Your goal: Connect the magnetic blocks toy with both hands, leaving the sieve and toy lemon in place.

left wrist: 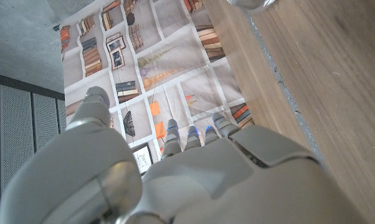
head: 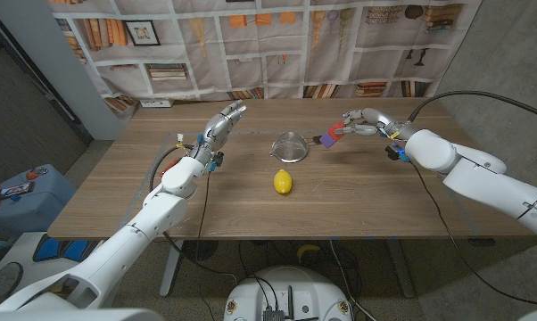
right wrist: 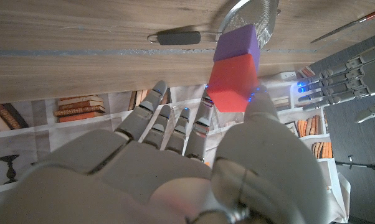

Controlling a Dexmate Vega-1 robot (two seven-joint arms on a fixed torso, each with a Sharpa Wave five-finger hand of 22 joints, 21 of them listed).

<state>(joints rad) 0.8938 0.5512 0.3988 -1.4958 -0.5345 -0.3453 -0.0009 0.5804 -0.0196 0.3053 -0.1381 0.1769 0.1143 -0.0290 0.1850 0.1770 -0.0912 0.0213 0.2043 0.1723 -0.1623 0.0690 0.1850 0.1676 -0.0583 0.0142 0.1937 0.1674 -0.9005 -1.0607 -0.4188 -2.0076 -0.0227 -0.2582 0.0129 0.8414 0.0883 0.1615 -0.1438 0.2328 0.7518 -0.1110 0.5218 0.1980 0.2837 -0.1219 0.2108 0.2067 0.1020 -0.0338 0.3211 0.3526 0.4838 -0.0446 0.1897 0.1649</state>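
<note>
- The right hand (head: 361, 122) is already pinching the magnetic toy: a red plastic cube (right wrist: 232, 82) stuck face-to-face to a purple plastic cube (right wrist: 236, 45). Thumb on one side of the red one, fingers (right wrist: 203, 121) on the other. The pair is up off the wooden bench (head: 358, 201), purple end pointing away from the palm toward the metal mesh sieve (head: 289, 145).
- In the right wrist view the two cubes already look joined, so I'd guess the connecting is pretty much done, or there's another piece I can't spot.
- The left hand (head: 222, 123) is empty, fingers stretched out and apart, raised over the bench well across from the right hand, with the sieve sitting between the two.
- Handling-wise: small hard cubes, surely light, smooth glossy faces, so probably a bit slippery in a two-sided pinch. Nothing fragile about them.
- The magnet seam is the weak spot. Only the red cube is gripped, the purple one hangs on by the magnet, so a sideways knock could shear it off.
- If the left hand comes in, I'd take the purple cube on two opposite flat faces, not on corners, and keep off the seam.
- The yellow toy lemon (head: 283, 182) lies nearer the robot than either hand, a short way in front of the sieve. Both are meant to stay put, and the sieve's handle (right wrist: 178, 38) points back toward the right hand, so watch that.
</note>
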